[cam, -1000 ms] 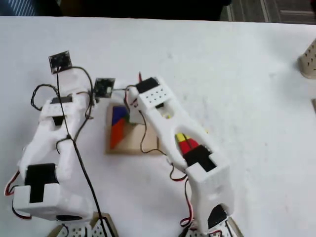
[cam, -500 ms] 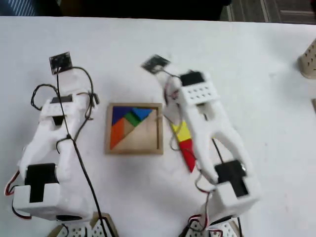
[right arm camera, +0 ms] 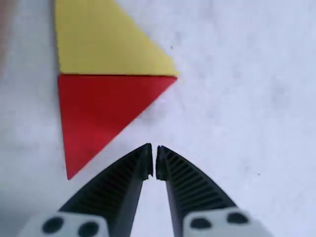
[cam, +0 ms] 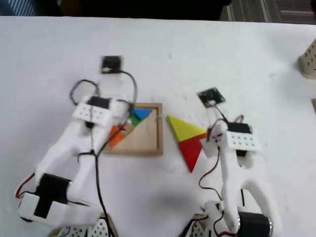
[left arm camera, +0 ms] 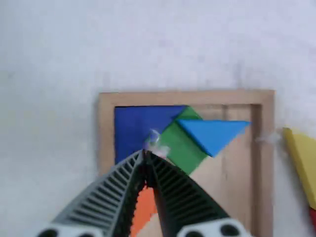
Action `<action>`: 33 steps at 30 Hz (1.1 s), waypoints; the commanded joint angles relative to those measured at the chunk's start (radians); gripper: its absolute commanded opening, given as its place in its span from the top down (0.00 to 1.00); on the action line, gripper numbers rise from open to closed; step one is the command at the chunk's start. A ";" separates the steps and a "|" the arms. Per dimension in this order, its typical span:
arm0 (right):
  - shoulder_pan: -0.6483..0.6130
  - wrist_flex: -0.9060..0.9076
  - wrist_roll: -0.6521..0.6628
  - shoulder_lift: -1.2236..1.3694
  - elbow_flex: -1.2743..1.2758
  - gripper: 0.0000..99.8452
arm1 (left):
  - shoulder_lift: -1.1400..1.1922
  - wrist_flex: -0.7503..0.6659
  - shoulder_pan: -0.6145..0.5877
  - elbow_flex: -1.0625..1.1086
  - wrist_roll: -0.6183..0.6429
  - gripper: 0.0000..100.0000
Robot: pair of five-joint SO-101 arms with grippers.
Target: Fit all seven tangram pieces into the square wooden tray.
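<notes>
The square wooden tray (cam: pixel 160 129) (left arm camera: pixel 105 128) lies mid-table and holds a dark blue piece (left arm camera: pixel 132 126), a green piece (cam: pixel 134 120) (left arm camera: pixel 183 144), a light blue triangle (cam: pixel 142 113) (left arm camera: pixel 213 132) and an orange piece (cam: pixel 115 139) (left arm camera: pixel 145 210). My left gripper (cam: pixel 122 126) (left arm camera: pixel 147 156) hangs shut over the tray's left part, its tips above the edge of the dark blue piece. On the table just right of the tray, a yellow triangle (cam: pixel 183 128) (right arm camera: pixel 97 43) touches a red triangle (cam: pixel 191 149) (right arm camera: pixel 98 109). My right gripper (cam: pixel 208 140) (right arm camera: pixel 153 151) is shut and empty, just beside the red triangle.
A beige perforated object (cam: pixel 309 60) stands at the table's right edge. Cables and small camera boards (cam: pixel 112 63) sit above both arms. White table surface lies open behind the tray and to the right.
The right arm swung from over the tray to the right, uncovering the yellow and red triangles. The left arm swung right from the table's left side to above the tray.
</notes>
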 commanded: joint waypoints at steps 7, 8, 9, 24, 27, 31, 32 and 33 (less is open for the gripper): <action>0.180 -0.090 0.106 -0.044 0.107 0.98 | 0.157 -0.038 0.165 -0.115 0.000 0.98; 0.182 -0.090 0.107 -0.044 0.107 0.98 | 0.182 -0.038 0.162 -0.138 0.002 0.98; 0.180 -0.091 0.109 -0.044 0.107 0.98 | 0.202 -0.038 0.162 -0.158 0.002 0.98; 0.180 -0.096 0.114 -0.038 0.107 0.98 | 0.231 -0.046 0.236 -0.229 0.002 0.98; 0.180 -0.105 0.114 -0.036 0.109 0.98 | 0.226 -0.046 0.234 -0.229 0.002 0.98; 0.180 -0.108 0.114 -0.036 0.110 0.98 | 0.220 -0.035 0.231 -0.227 -0.002 0.98; 0.180 -0.108 0.114 -0.036 0.110 0.98 | 0.220 -0.026 0.226 -0.229 -0.005 0.98; 0.180 -0.108 0.114 -0.036 0.110 0.98 | 0.213 -0.014 0.217 -0.230 -0.005 0.98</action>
